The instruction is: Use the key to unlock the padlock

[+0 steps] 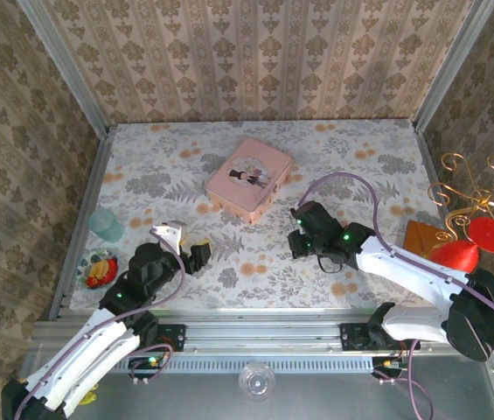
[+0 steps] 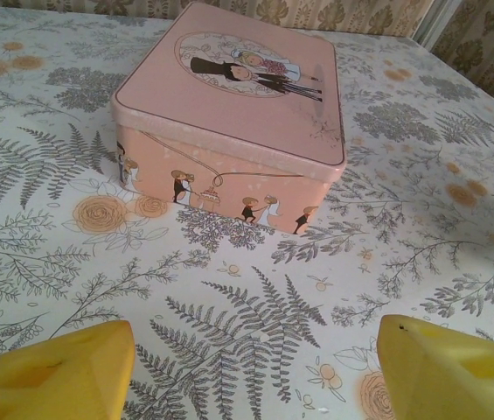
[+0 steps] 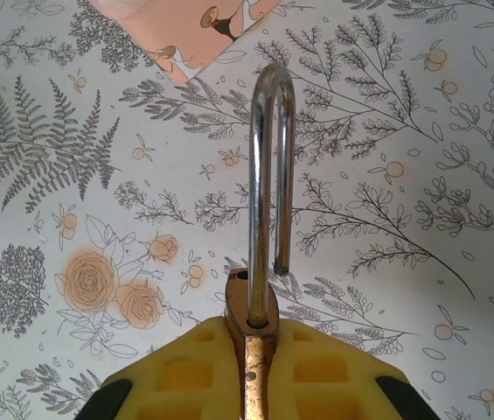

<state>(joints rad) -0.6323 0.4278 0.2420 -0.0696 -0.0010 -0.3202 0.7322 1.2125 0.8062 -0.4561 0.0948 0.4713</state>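
Yellow-padded left gripper (image 2: 255, 372): jaws standing apart, holding nothing, hovering low over table (image 2: 421, 219), facing pink tin (image 2: 229, 105).
Pink tin: sitting mid-table, lying between the two grippers and further back.
Padlock (image 3: 261, 210): being held above table near tin's corner; brass body sitting deep in pads, silvery shackle sticking out, one leg looking free of body.
Right gripper (image 3: 260, 372): clamping tight on padlock body.
Handling: probably behaving as small, rigid, slick metal; gripping flat body sides is looking safest, leaving shackle free.
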